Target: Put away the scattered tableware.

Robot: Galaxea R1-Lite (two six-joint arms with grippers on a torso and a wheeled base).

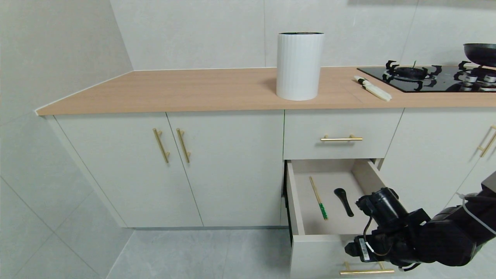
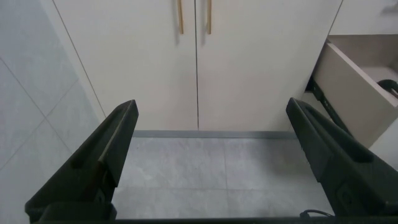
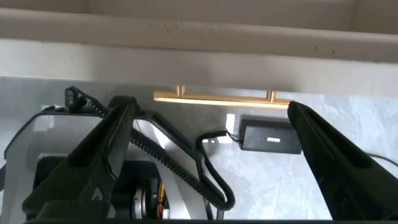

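The lower drawer (image 1: 300, 201) stands pulled out. Inside lie a pair of wooden chopsticks (image 1: 318, 198) with green tips and a black spoon (image 1: 343, 201). A white utensil (image 1: 372, 88) lies on the wooden countertop beside the hob. My right arm (image 1: 426, 236) hangs low in front of the drawer's front panel. My right gripper (image 3: 211, 109) is open, with the drawer's gold handle (image 3: 224, 98) just beyond its fingers and nothing held. My left gripper (image 2: 211, 112) is open and empty, low above the floor and facing the double cabinet doors (image 2: 196, 56).
A tall white ribbed canister (image 1: 299, 66) stands on the countertop (image 1: 186, 89). A black gas hob (image 1: 426, 77) with a dark pan (image 1: 480, 52) is at the right. The upper drawer (image 1: 341, 133) is closed. A tiled wall is at the left.
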